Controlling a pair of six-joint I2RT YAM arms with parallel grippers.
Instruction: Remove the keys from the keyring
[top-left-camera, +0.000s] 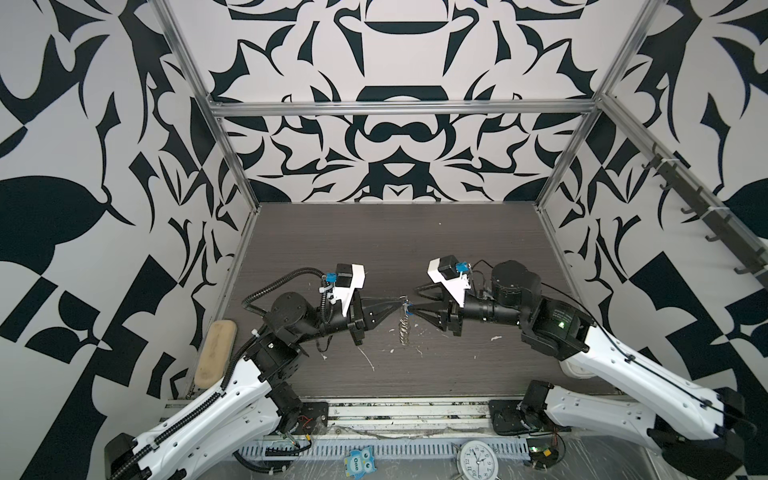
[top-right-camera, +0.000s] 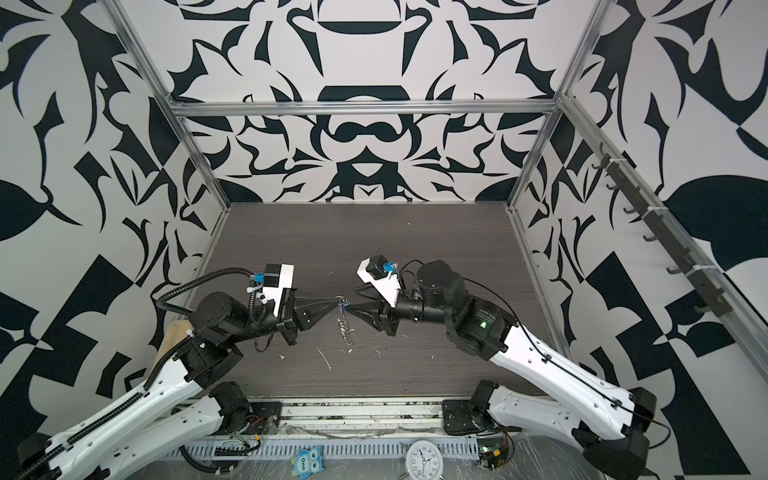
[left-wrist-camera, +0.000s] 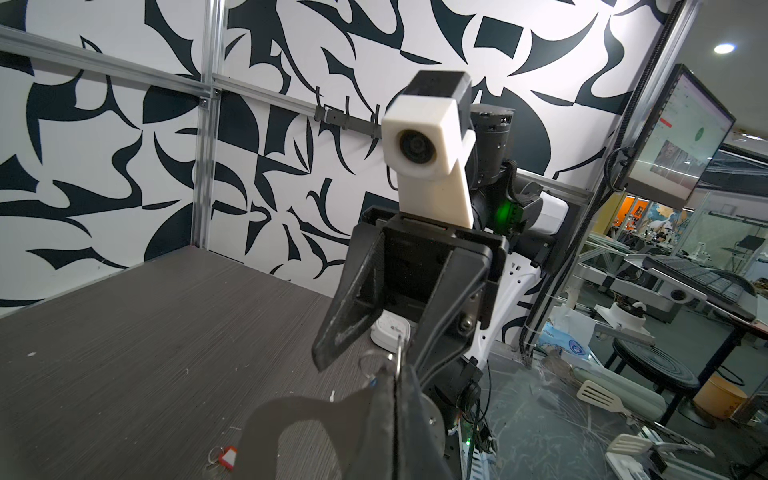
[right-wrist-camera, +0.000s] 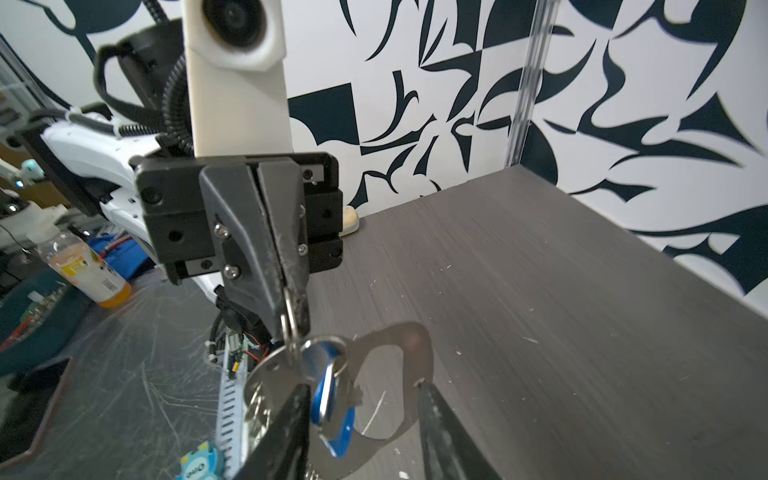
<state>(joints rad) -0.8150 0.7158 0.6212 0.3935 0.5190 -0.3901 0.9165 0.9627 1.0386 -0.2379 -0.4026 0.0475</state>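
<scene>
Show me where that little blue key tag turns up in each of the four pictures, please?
Top view: blue key tag, a tiny speck near the picture's middle.
Top view: same spot.
Left wrist: just a blue sliver.
Right wrist: large, hanging against the silver keyring.
Landmark: the shut left gripper, its tips beside the tag in every view.

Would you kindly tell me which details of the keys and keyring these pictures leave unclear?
- Flat silver D-shaped keyring plate: edge-on and tiny in both top views, so its small rings cannot be counted.
- Blue plastic key tag: blurred in the right wrist view, partly behind a finger of the open right claw; whether it hangs on the plate is unclear.
- Red plastic key tag: small in the left wrist view; label unreadable.
</scene>
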